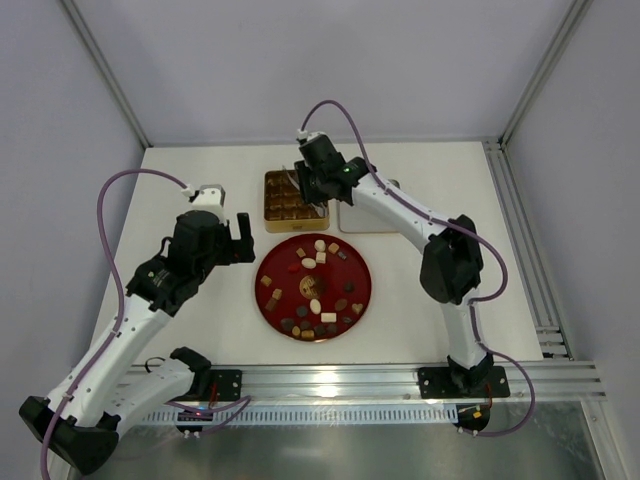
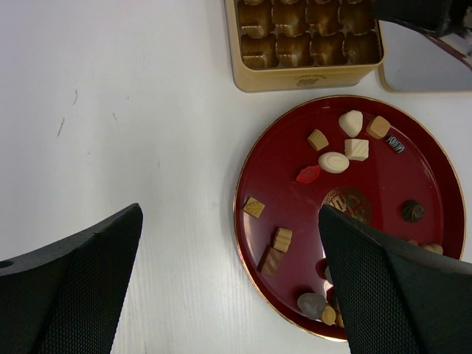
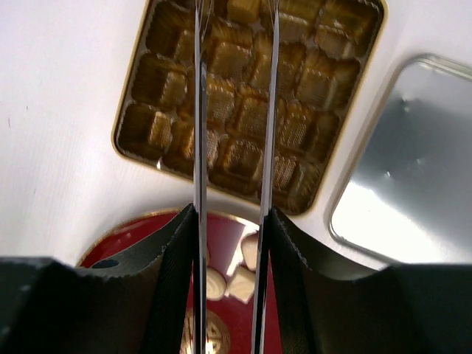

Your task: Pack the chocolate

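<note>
Most of the chocolate [image 2: 334, 161] lies on the red plate [image 2: 247, 173]. The right gripper [image 1: 320, 207] hangs over the gold box [image 2: 295, 77]. Its 2 thin blades [image 3: 199, 147] stand apart. 1 tan piece [image 3: 243, 9] sits in the box between their tips, not squeezed. The left gripper [image 2: 230, 221] is wide open beside the plate, holding nothing.

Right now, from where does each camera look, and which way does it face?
Top external: high behind the robot, facing down at the table; left arm and right arm show.
Left wrist: left of the red plate, facing down; own open fingers show.
Right wrist: over the gold box, facing down; own fingers show.
Shared: all three see plate and box.
</note>
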`<state>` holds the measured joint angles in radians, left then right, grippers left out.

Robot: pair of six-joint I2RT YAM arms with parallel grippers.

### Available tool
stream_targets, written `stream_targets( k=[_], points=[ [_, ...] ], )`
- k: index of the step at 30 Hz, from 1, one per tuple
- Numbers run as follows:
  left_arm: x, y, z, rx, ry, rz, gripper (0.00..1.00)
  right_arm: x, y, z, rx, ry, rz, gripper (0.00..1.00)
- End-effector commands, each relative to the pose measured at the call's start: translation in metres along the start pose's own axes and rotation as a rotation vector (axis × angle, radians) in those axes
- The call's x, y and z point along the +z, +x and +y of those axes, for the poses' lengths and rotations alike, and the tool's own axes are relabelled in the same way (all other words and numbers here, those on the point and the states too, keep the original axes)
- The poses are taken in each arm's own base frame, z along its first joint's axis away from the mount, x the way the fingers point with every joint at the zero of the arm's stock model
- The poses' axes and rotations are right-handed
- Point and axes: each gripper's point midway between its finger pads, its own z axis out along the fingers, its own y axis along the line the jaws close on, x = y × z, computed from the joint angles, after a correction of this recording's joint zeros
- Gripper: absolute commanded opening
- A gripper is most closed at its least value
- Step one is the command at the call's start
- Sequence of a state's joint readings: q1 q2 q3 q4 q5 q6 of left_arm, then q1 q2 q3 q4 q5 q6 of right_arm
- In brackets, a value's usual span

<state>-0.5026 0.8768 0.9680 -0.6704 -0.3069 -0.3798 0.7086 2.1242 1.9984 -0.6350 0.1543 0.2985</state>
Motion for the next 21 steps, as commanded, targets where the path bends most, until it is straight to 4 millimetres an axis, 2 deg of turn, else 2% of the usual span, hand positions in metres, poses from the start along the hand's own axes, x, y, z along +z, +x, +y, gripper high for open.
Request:
stream_targets(
  k=[1, 2, 3, 5, 6, 8, 9, 10, 11, 12, 14, 15, 16, 18, 20, 21],
  points=[
    [0.001, -0.009, 0.000, 0.001, -0.006, -0.037, 1.00, -0.073, -0.036, 0.000, 0.022, -0.034, -0.124, 0.44],
    [0.001, -0.008, 0.000, 0.001, -0.006, -0.034, 1.00, -0.096, -0.042, 0.002, 0.033, -0.059, -0.156, 0.44],
    [0.001, -0.008, 0.000, 0.000, -0.004, -0.035, 1.00, -0.095, -0.023, -0.003, 0.028, -0.050, -0.120, 0.44],
    [0.001, -0.007, 0.000, 0.003, -0.003, -0.031, 1.00, -0.111, -0.011, 0.000, 0.021, -0.057, -0.115, 0.44],
    [0.001, -0.008, 0.000, 0.001, -0.001, -0.032, 1.00, -0.125, 0.000, -0.005, 0.016, -0.045, -0.107, 0.44],
    [0.001, -0.008, -0.001, 0.002, -0.001, -0.034, 1.00, -0.138, 0.019, 0.000, 0.001, -0.049, -0.087, 0.44],
    [0.001, -0.009, -0.001, -0.001, -0.001, -0.033, 1.00, -0.151, 0.033, -0.002, -0.002, -0.052, -0.075, 0.44],
    [0.001, -0.008, -0.001, 0.000, 0.002, -0.033, 1.00, -0.156, 0.043, -0.001, -0.006, -0.053, -0.065, 0.44],
    [0.001, -0.008, -0.001, -0.001, 0.001, -0.033, 1.00, -0.164, 0.054, 0.007, -0.017, -0.078, -0.057, 0.44],
    [0.002, -0.008, -0.001, 0.000, 0.002, -0.031, 1.00, -0.173, 0.072, 0.005, -0.010, -0.077, -0.032, 0.44],
    [0.001, -0.009, -0.001, 0.000, 0.003, -0.034, 1.00, -0.184, 0.092, 0.009, -0.011, -0.093, -0.005, 0.44],
    [0.001, -0.009, -0.002, -0.001, 0.004, -0.032, 1.00, -0.194, 0.112, 0.012, -0.013, -0.099, 0.020, 0.44],
    [0.001, -0.008, -0.002, -0.001, 0.006, -0.030, 1.00, -0.197, 0.122, 0.013, -0.015, -0.101, 0.038, 0.44],
    [0.001, -0.007, -0.003, -0.001, 0.012, -0.028, 1.00, -0.206, 0.151, 0.009, -0.033, -0.089, 0.105, 0.44],
    [0.001, -0.007, -0.003, -0.002, 0.013, -0.027, 1.00, -0.217, 0.160, 0.003, -0.004, -0.073, 0.108, 0.44],
    [0.001, -0.008, -0.004, -0.003, 0.016, -0.030, 1.00, -0.219, 0.175, -0.004, -0.010, -0.054, 0.144, 0.44]
  ],
)
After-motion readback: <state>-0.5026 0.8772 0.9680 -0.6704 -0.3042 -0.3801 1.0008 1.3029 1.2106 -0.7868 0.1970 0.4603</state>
